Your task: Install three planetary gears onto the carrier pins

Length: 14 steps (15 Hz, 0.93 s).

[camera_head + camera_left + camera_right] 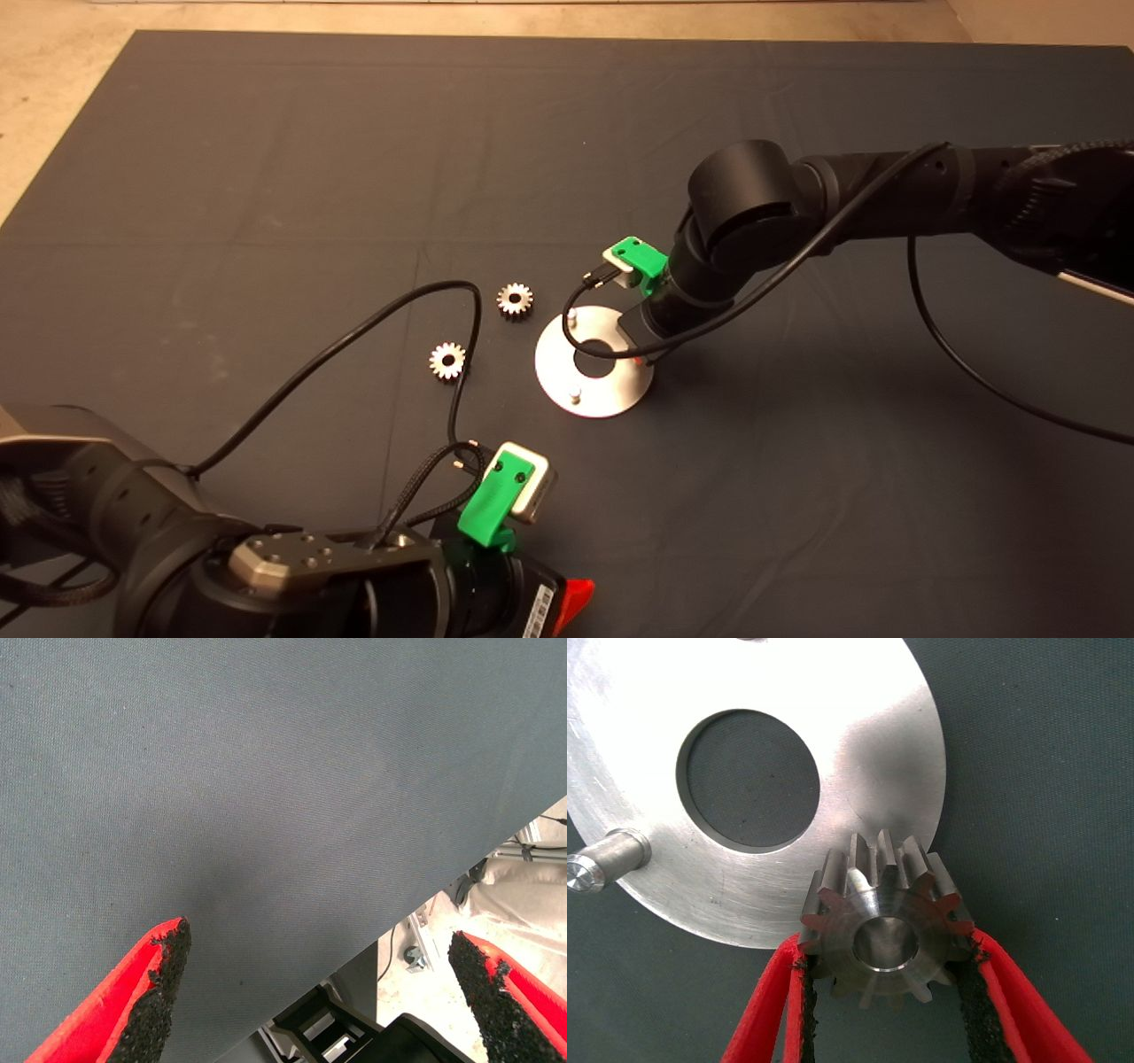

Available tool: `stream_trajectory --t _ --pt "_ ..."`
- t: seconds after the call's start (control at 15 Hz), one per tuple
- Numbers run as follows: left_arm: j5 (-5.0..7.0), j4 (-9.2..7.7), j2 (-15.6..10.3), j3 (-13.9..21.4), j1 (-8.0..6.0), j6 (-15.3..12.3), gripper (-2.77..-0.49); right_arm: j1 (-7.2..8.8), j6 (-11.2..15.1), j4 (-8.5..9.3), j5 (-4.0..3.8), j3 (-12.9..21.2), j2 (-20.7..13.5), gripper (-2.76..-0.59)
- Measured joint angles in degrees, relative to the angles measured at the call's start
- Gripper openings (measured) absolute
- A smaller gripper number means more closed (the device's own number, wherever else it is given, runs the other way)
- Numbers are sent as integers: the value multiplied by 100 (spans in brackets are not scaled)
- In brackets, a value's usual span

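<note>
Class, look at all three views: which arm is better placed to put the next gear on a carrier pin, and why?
The right. Its end effector already grips a planetary gear directly over the disc, seemingly at a pin. The left end effector is open, holding nothing, parked at the mat's near edge.

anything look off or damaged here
Nothing is spilled or broken. The right pincer grips a small silvery steel spur gear over the rim of the flat round shiny steel disc. One oddity: the black pads look frayed and crumbly. The left pincer waits open over the dark mat.
</note>
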Motion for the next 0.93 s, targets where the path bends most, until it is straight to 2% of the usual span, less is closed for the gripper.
stream_trajectory --t 0.93 --pt "2 2 -1 0 0 -2 -120 0 0 0 -2 0 30 -249"
